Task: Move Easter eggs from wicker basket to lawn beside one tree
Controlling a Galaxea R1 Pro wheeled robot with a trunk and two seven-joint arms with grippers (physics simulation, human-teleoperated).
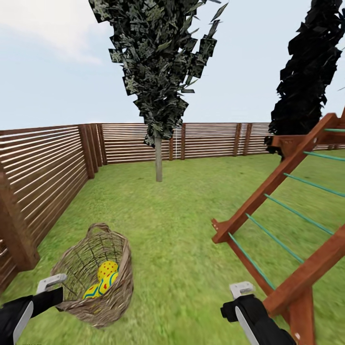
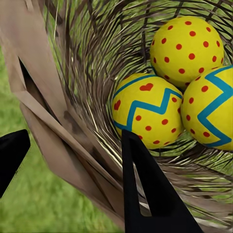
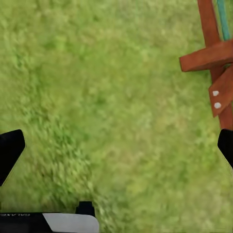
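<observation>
The wicker basket (image 1: pixel 96 278) hangs tilted from my left gripper above the lawn (image 1: pixel 172 230) at the lower left. In the left wrist view three yellow Easter eggs rest in it: one with red dots (image 2: pixel 187 46) and two with blue zigzags (image 2: pixel 148 114) (image 2: pixel 211 109). Three eggs (image 1: pixel 106 270) (image 1: pixel 98 289) show through the open mouth in the head view. My left gripper (image 2: pixel 75 136) (image 1: pixel 51 282) is closed on the basket's wall (image 2: pixel 53 111), one finger (image 2: pixel 150 194) inside and the other outside. My right gripper (image 1: pixel 241 289) (image 3: pixel 116 141) hangs open above bare grass. A tree for the task is in view straight ahead.
A red-brown wooden play frame (image 1: pixel 278 201) with teal rungs rises close on the right, its foot (image 3: pixel 213 53) near my right gripper. A slatted fence (image 1: pixel 48 163) runs along the left and back. Two dark cone-shaped conifers (image 1: pixel 158 158) (image 1: pixel 306 72) stand by the fence.
</observation>
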